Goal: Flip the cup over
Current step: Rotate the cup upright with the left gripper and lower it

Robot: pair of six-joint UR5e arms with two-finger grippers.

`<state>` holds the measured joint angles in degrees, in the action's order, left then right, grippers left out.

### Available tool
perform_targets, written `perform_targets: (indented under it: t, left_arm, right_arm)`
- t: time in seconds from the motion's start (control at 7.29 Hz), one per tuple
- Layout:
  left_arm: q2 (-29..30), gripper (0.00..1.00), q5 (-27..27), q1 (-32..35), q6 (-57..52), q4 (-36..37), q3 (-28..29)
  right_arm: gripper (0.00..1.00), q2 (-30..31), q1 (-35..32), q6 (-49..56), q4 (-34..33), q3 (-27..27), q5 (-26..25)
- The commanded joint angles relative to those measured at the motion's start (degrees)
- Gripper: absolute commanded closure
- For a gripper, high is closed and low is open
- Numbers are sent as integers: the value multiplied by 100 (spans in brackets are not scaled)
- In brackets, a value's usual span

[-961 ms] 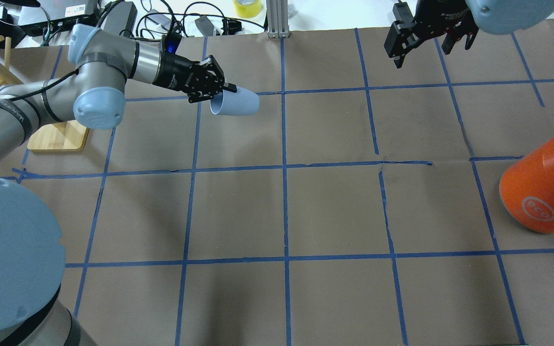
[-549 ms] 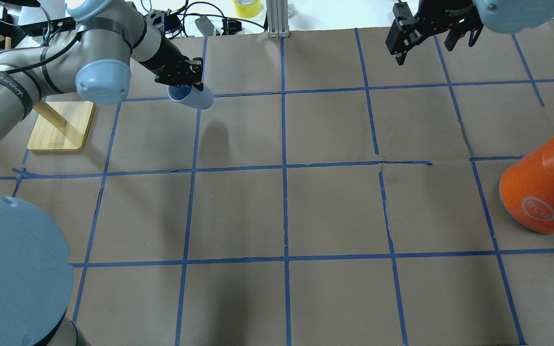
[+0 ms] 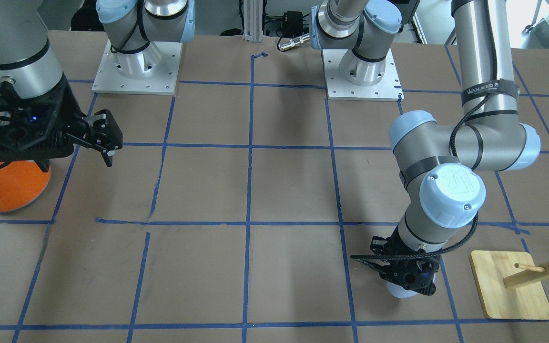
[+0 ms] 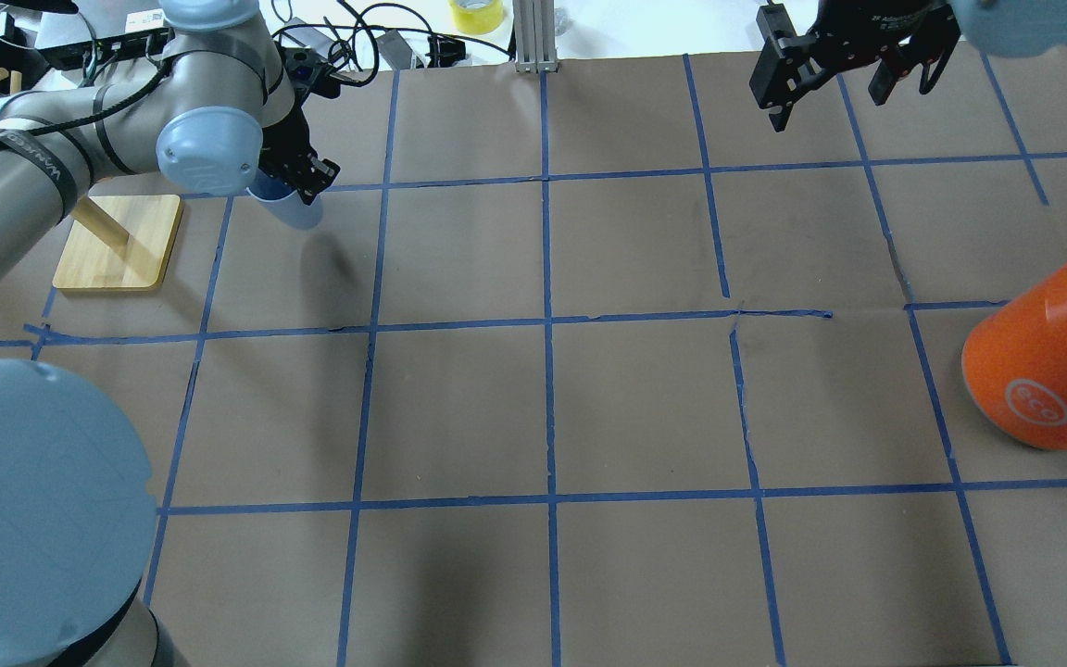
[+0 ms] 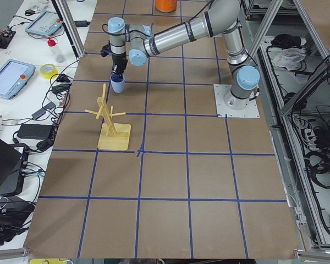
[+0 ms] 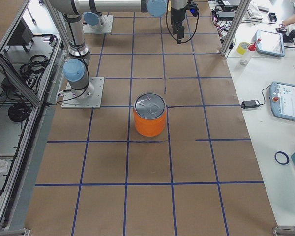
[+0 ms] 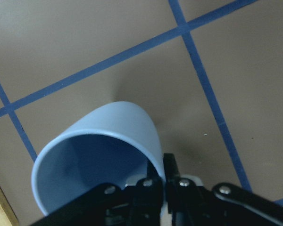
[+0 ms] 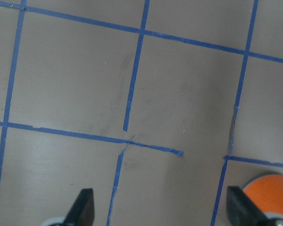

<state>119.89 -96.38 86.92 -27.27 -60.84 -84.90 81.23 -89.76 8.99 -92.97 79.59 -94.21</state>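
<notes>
The cup (image 4: 300, 213) is small, pale blue and tapered. My left gripper (image 4: 297, 182) is shut on its rim at the far left of the table. The cup hangs nearly upright with its opening up and its base low over the paper; I cannot tell if it touches. The left wrist view shows its bluish inside (image 7: 85, 174) with one finger inside the rim. It also shows in the front view (image 3: 397, 291) and the left view (image 5: 117, 86). My right gripper (image 4: 825, 104) is open and empty, high over the far right; it also shows in the right wrist view (image 8: 161, 209).
A large orange can (image 4: 1043, 371) with a silver top stands at the right edge. A wooden peg stand on a bamboo base (image 4: 117, 243) sits just left of the cup. Cables and gear lie beyond the far edge. Blue tape lines grid the brown paper.
My left arm has swung the cup leftward toward the wooden stand and turned it from lying sideways to opening up. The right gripper has barely moved.
</notes>
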Motion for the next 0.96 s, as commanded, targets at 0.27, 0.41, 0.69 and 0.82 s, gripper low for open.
perform_targets:
  t: [0.27, 0.41, 0.69, 0.82]
  left_arm:
    - [167, 36, -100, -17, -68, -200, -27]
    - [158, 0, -109, -9, -68, -200, -27]
    - [-95, 0, -188, 9, -42, -270, -18]
    - [-349, 0, -162, 87, 11, -479, -62]
  right_arm:
    - [0, 288, -42, -688, 367, -5, 183]
    - [0, 297, -42, -783, 367, -5, 245]
    - [0, 236, -42, -793, 350, 4, 245]
    - [0, 227, -42, -793, 385, 21, 228]
